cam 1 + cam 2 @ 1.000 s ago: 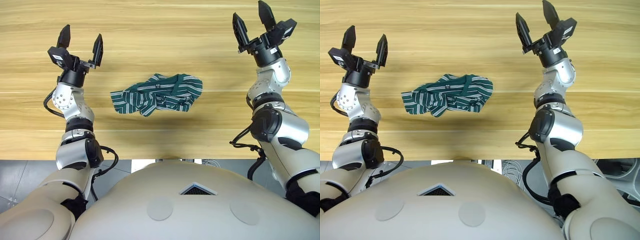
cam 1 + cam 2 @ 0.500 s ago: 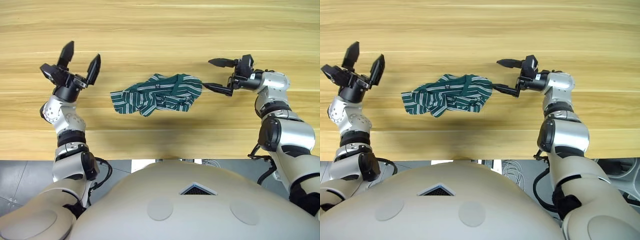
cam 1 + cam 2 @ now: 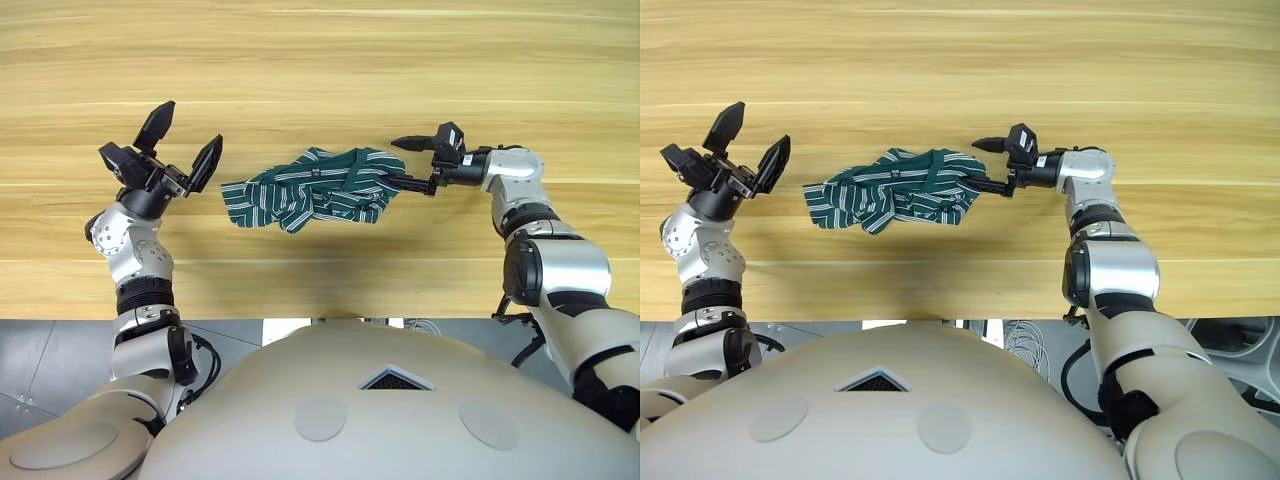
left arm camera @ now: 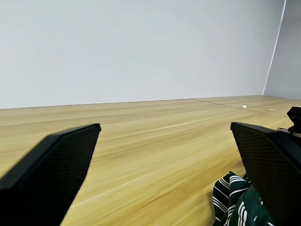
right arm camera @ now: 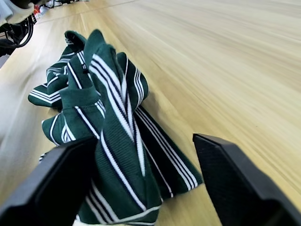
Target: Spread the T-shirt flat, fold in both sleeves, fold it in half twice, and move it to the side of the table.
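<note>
A crumpled dark green T-shirt (image 3: 315,188) with white stripes lies bunched on the wooden table (image 3: 320,60). My right gripper (image 3: 404,163) is open at the shirt's right edge, one finger against the cloth and the other just beyond it. The right wrist view has the folds of the T-shirt (image 5: 108,103) partly between its fingers (image 5: 235,183). My left gripper (image 3: 182,140) stands open a little left of the shirt, apart from it, tilted toward it. In the left wrist view a bit of the T-shirt (image 4: 235,200) lies by one finger.
The table's front edge (image 3: 300,318) runs just below the shirt, with grey floor beyond it. Bare wood stretches far behind and to both sides of the shirt. A pale wall (image 4: 141,47) stands past the table's end.
My right gripper swung down from high at the far right and closed in on the shirt's right edge. The left gripper shifted right, toward the shirt. The shirt has not moved.
</note>
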### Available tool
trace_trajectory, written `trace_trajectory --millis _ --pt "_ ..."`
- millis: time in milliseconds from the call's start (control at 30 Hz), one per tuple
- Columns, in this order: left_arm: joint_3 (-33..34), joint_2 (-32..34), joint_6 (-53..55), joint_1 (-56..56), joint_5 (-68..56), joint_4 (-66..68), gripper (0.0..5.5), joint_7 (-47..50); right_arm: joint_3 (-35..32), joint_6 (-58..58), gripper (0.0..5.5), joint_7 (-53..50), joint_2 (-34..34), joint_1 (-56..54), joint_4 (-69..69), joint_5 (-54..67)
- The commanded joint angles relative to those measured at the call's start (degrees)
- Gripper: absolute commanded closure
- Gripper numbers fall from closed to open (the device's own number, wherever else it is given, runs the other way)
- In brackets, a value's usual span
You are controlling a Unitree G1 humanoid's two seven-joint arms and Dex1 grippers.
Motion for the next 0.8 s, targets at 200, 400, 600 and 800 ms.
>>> trace_trajectory --millis 200,400,600,800 --pt "-0.5 -0.1 0.6 1.2 0.6 -1.7 0.49 0.5 -1.0 -0.3 3.32 3.5 -0.5 -0.6 -0.1 1.3" --pt "-0.8 0.0 0.9 1.2 0.7 -1.1 0.49 0.5 -1.3 -0.7 4.45 5.3 -0.6 -0.6 -0.3 1.1" --pt "-2.7 1.2 4.4 4.0 1.0 -0.5 0.49 -3.3 -1.1 -1.6 5.48 7.3 -0.5 -0.4 -0.6 1.2" --pt "-6.7 3.5 7.9 10.9 3.9 -3.4 0.49 -7.3 -0.9 -2.8 5.48 6.1 -0.5 -0.5 -0.8 0.9"
